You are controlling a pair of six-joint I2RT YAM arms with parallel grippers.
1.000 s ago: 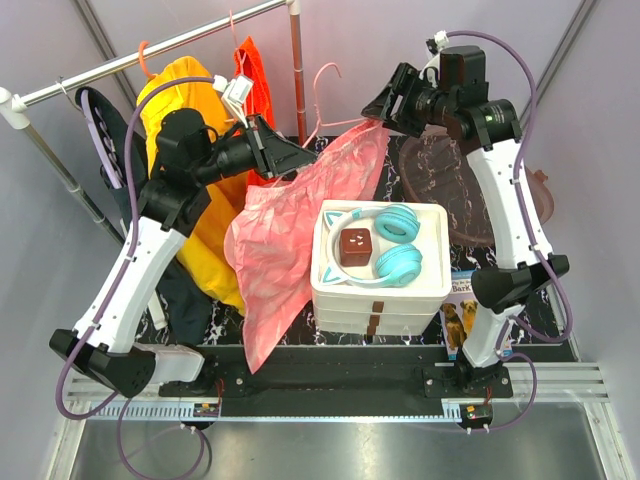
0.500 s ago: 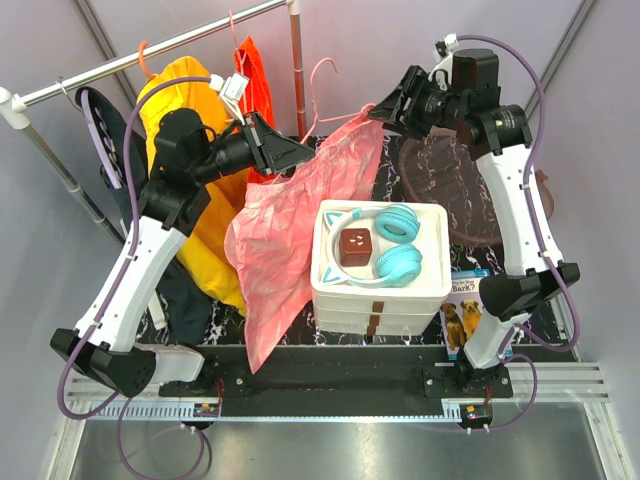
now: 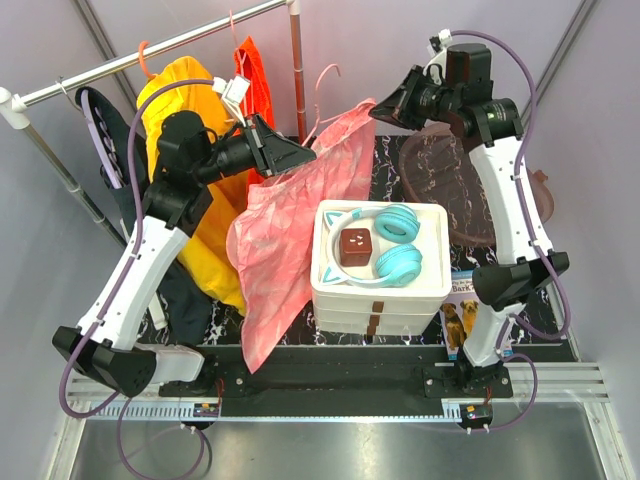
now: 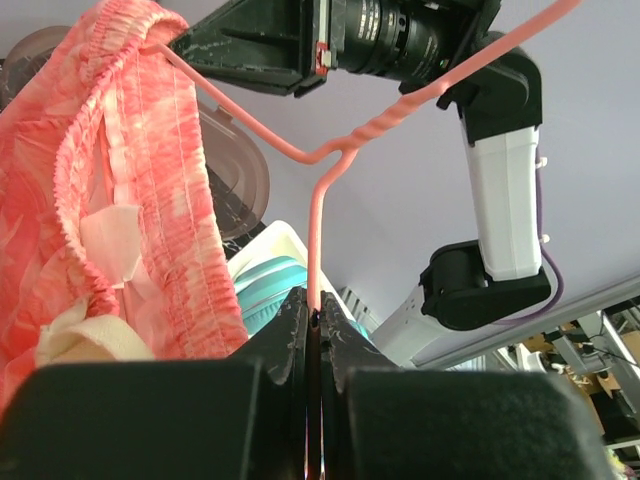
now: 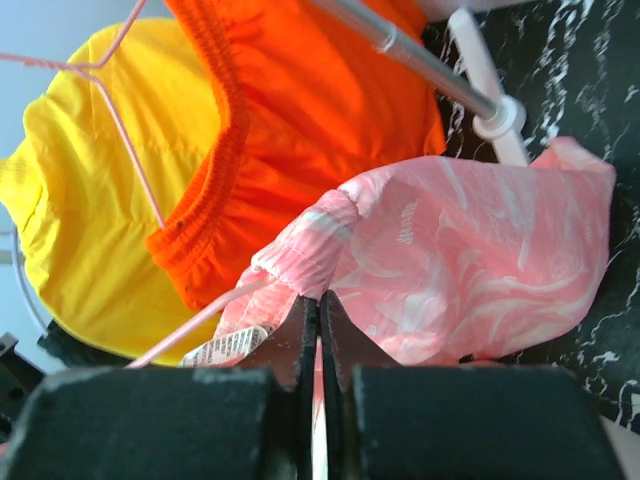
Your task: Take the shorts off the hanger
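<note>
The right claw (image 5: 318, 302) pinches the pink shorts (image 5: 470, 270) at their waistband, beside an orange garment (image 5: 300, 110).

Black tabletop (image 3: 385, 185) veined in white like marble. Near the middle, a stack of white trays (image 3: 378, 300) standing on it, and just right of the stack on the near side, a booklet (image 3: 462, 318) with dog pictures lying flat. Farther back on the right, a round translucent brown dish (image 3: 455, 195) resting on the surface, and toward the far side the white foot of a clothes-rail post (image 5: 497, 120)
</note>
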